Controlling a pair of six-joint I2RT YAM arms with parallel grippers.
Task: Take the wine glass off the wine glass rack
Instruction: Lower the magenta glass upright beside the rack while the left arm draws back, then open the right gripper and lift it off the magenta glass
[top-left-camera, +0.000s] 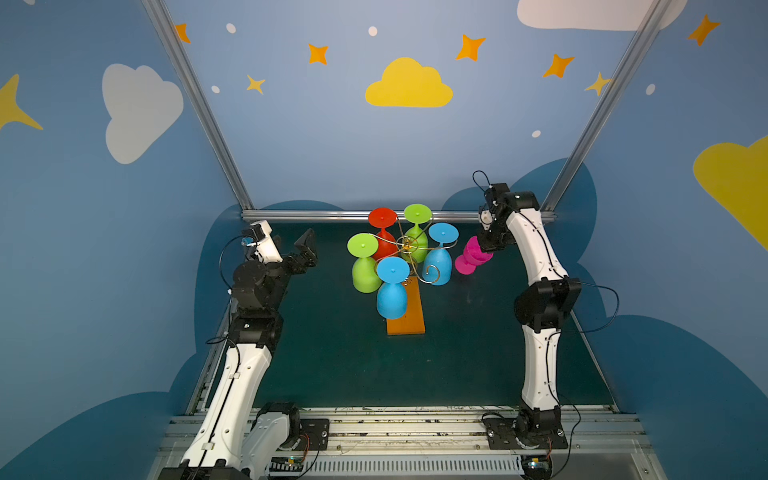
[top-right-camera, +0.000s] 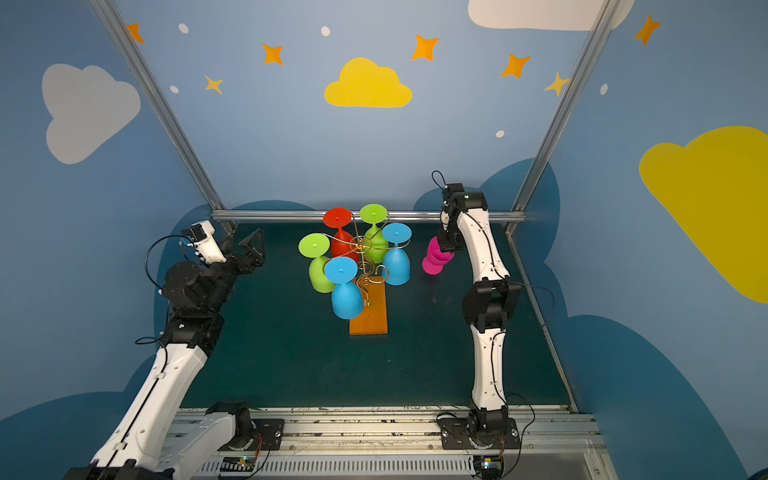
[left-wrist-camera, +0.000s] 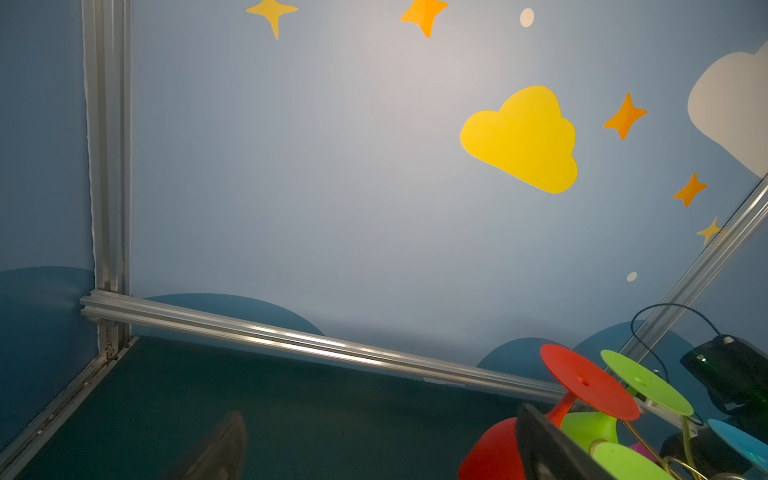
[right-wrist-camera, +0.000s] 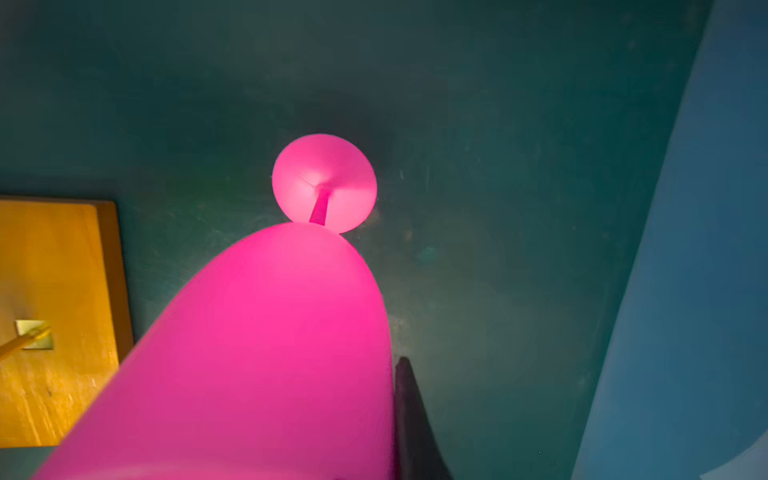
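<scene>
- The glass, pink, is off the rack, just right of it, foot down, tilted.
- The right hand grips its bowl.
- Likely step: setting it on the surface; next, lower, level it, let go.
- The left hand gapes wide, left of the rack.

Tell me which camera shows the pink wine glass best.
Right wrist view: the pink wine glass fills it, bowl, stem, foot. Both top views show it small, rim behind the right pincer. Left wrist view: a mere sliver.
</scene>
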